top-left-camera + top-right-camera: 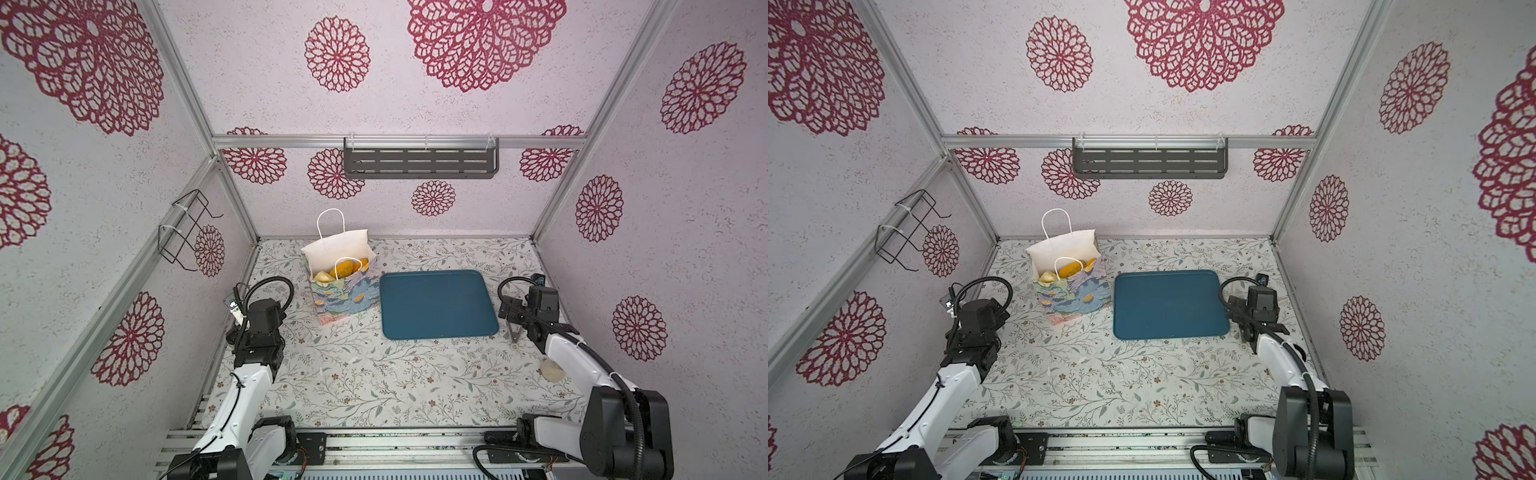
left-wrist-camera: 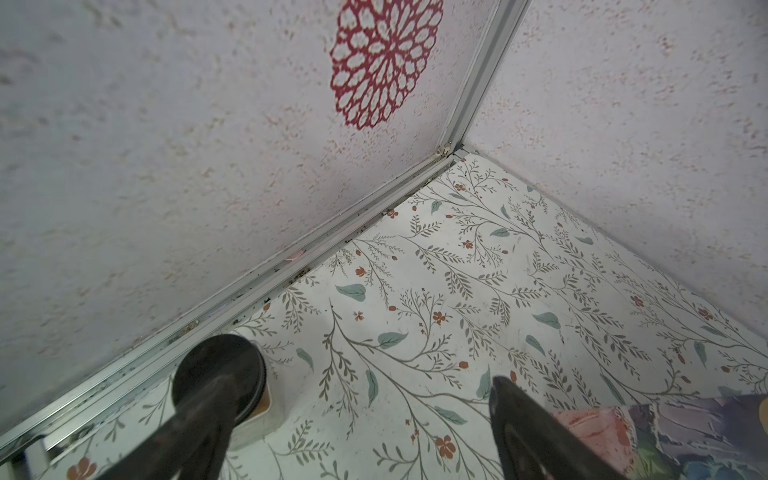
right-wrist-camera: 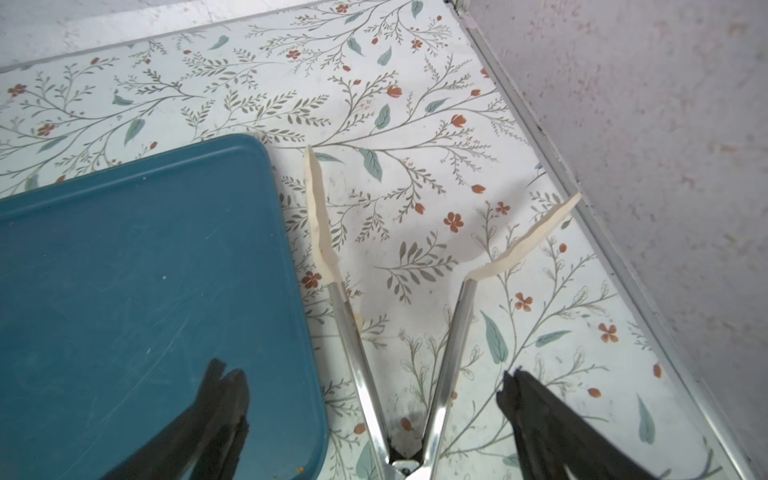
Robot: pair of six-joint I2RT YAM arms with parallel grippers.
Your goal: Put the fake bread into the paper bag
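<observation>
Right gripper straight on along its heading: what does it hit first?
Likely the tongs, splayed on the table between the open fingers of the right gripper. One finger hangs over the teal tray and might touch that first; depth unclear.

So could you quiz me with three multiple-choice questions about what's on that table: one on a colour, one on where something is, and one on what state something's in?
1. What colour is the flat tray?
A red; B teal; C white.
2. Where is the fake bread?
A on the tray; B nowhere in sight; C inside the paper bag.
3. How are the tongs?
A lying free beside the tray, arms spread; B squeezed shut on a roll; C inside the bag.

Answers:
1 B: its whole surface is teal.
2 C: golden pieces show in the bag's open mouth, and the tray is bare.
3 A: the right gripper is open over them, touching neither arm.
</observation>
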